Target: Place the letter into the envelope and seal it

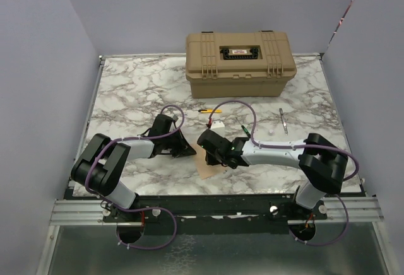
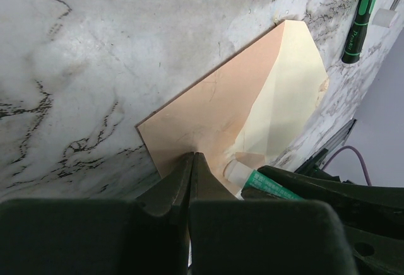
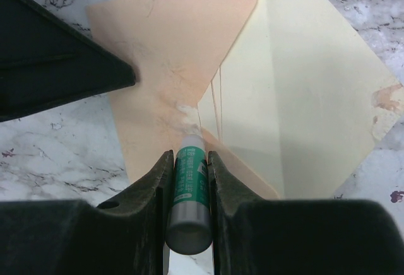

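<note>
- Right pincer (image 3: 188, 156) is clamped tight on a green-labelled glue stick (image 3: 189, 190), whose white tip touches the envelope (image 3: 183, 41) just by its opening.
- Left pincer (image 2: 192, 160) has its fingers squeezed together, tips pressing down near the envelope's edge.
- The envelope lies flat on the marble desk (image 2: 76, 67), with its pale yellow flap (image 3: 315, 79) open.

1. A tan latched toolbox (image 1: 240, 64) sits at twelve o'clock on my marble table (image 1: 126, 92).
2. A slim yellow-orange tool (image 1: 210, 110) lies near centre.
3. A thin metal tool (image 1: 283, 120) lies at three o'clock.
4. A green-handled screwdriver (image 2: 360, 26) lies at one o'clock in my left wrist view.
5. A green-labelled glue stick (image 3: 189, 187) stands at six o'clock in my right wrist view.
</note>
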